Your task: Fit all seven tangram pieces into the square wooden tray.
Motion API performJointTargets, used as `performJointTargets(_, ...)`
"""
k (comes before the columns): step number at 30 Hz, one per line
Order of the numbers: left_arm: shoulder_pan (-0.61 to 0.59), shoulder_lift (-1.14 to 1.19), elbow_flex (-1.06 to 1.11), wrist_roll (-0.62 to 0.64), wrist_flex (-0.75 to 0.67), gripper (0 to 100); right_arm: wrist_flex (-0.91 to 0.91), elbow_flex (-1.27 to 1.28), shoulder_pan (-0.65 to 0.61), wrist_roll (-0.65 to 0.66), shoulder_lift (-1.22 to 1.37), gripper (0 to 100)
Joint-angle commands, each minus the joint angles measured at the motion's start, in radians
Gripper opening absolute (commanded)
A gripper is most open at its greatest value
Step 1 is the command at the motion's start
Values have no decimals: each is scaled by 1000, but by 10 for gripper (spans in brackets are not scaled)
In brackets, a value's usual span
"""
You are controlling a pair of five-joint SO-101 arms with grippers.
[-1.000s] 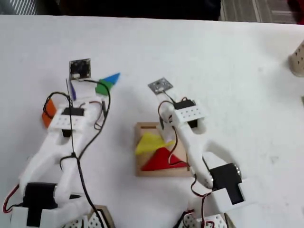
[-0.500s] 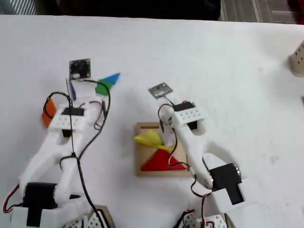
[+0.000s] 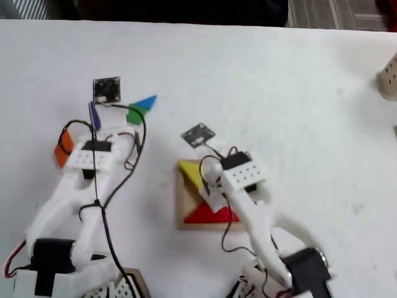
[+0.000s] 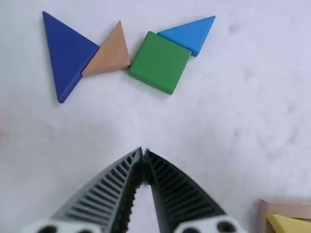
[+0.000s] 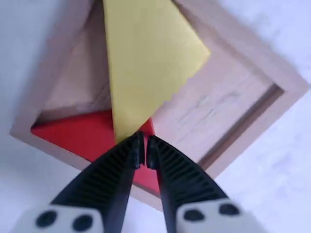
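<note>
While your right gripper [image 5: 141,145] presses against one edge of the yellow triangle [image 5: 146,63], jaws nearly closed, over the far left corner of the tray [image 5: 233,121], you're mid-placement. Next you'll likely need to lay it flat against the red triangle [image 5: 73,136]. Your left gripper [image 4: 143,165] hangs closed, empty.

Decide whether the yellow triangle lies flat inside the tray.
Not flat: the yellow triangle, touched by the right pincer, overlaps the tray rim and the red triangle.
</note>
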Motion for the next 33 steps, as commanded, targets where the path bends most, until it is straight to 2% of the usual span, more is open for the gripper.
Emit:
performJointTargets(1,15,-42,-2,-6,-25,24,15,2,-1,8,-128,18)
performJointTargets(10,15,-42,0,-6,-25,24,36,21,19,9,-268,18)
performJointTargets(19,15,-42,-2,-6,-25,24,-159,196,61,57,-269,18)
performJointTargets(25,15,-42,-2,-6,-25,24,-232,250,-16,57,-268,18)
performJointTargets(30,15,-42,-2,-6,-25,24,-272,279,-145,49,-268,18)
performJointTargets(33,15,-42,-2,-6,-25,24,-280,279,-222,-8,-277,18)
